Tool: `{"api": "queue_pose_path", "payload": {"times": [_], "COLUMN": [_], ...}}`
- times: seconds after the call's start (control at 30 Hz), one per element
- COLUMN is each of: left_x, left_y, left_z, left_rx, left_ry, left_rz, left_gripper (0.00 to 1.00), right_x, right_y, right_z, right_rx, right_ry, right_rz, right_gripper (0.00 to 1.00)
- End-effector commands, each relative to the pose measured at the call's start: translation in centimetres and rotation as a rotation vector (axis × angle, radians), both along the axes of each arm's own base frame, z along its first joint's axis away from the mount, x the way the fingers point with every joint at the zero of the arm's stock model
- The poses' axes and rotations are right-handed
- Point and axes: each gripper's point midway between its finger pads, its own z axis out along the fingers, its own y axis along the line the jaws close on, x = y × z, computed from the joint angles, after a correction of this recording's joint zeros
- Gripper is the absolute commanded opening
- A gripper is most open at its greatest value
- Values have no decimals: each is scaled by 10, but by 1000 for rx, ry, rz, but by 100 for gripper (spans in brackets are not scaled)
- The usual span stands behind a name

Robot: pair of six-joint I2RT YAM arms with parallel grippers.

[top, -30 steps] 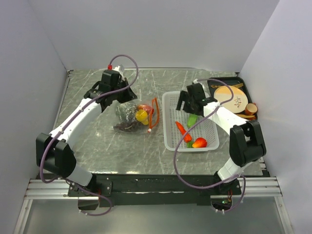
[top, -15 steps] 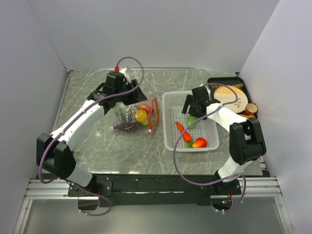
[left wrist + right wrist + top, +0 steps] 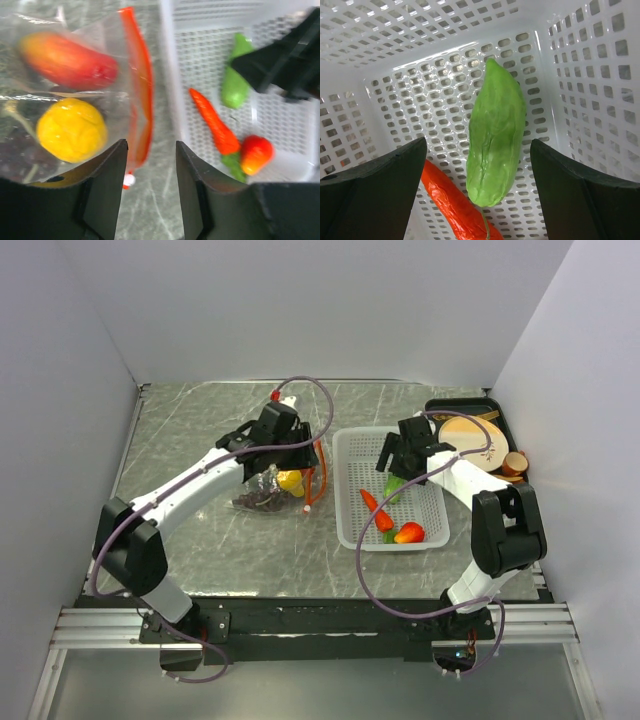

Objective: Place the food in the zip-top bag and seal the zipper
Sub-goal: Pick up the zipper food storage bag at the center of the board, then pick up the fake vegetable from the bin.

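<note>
Crinkly zip-top bag (image 3: 107, 45) below parted left end effector (image 3: 149, 165); wrinkled green piece (image 3: 495, 125) below wider right end effector (image 3: 477, 150), both empty.

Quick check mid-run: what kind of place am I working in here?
Probably a lab test cell: plain white walls box in a marbled table, with a toy carrot in a basket.

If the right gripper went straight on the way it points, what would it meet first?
The right gripper would most likely meet the green piece first; it lies centred ahead of the open jaws in the white basket. Depth is unclear.
</note>
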Motion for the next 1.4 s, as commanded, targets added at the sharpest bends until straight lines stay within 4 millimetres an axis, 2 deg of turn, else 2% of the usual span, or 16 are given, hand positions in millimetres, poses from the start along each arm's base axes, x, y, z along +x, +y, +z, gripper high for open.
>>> {"api": "queue_pose_path", "payload": {"times": [0.0, 0.33, 0.43, 0.6, 0.7, 0.9, 1.2, 1.3, 1.37], "left_x": [16, 26, 28, 32, 33, 32, 26, 25, 24], "left_y": [3, -3, -3, -3, -4, 2, 12, 15, 17], "left_z": [3, -13, -20, -24, -21, -14, 17, 29, 34], "left_rx": [63, 113, 131, 149, 148, 153, 125, 110, 103], "left_ry": [-55, -41, -26, -16, -25, -38, -91, -114, -118], "left_rz": [50, 72, 78, 86, 89, 105, 121, 126, 130], "left_gripper": [48, 49, 45, 29, 15, 1, 1, 1, 1], "right_x": [5, 7, 8, 9, 7, 5, 2, 0, 0], "right_y": [-4, -3, -3, -4, -6, -10, -6, -2, 0], "right_z": [14, 11, 10, 9, 7, -3, -22, -29, -34], "right_rx": [18, 44, 45, 48, 45, 32, 53, 71, 79], "right_ry": [-61, -49, -47, -45, -38, -11, 43, 61, 69], "right_rz": [-2, 9, 10, 10, 4, -11, -20, -9, -6], "right_gripper": [91, 91, 91, 91, 91, 91, 90, 85, 74]}}
